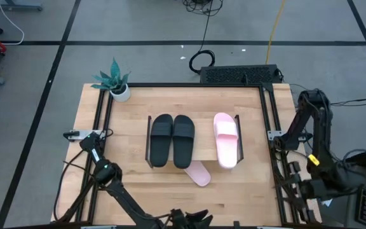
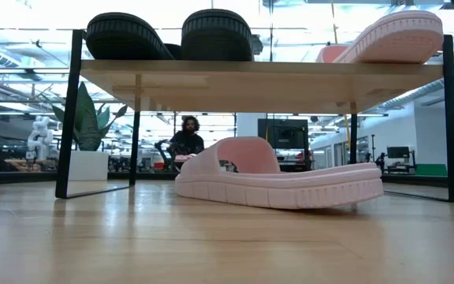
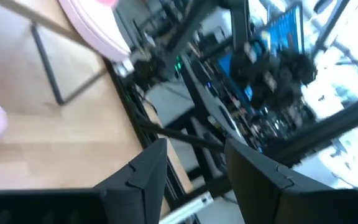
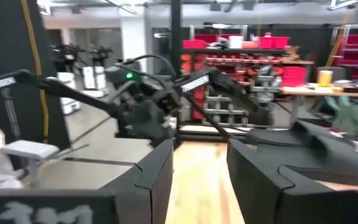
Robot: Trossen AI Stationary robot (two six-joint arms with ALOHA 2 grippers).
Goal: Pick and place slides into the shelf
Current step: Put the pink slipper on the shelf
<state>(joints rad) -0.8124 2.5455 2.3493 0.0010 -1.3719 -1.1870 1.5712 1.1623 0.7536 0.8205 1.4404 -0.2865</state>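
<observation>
The desk is filling the middle of the high view, and the shelf is sitting at its centre. The black pair and one pink slide are lying on the shelf board, their long axes running top to bottom in the frame. The last pink slide is lying on the desk, half tucked under the shelf's lower edge and angled toward the lower right, between the black pair and its mate.

The left gripper is moving at the bottom centre of the frame, almost straight below that slide, so it is probably the nearer one; its fingers are standing partly apart and holding nothing. The right gripper is moving above the desk's right edge at the lower right, fingers parted with nothing between them.
</observation>
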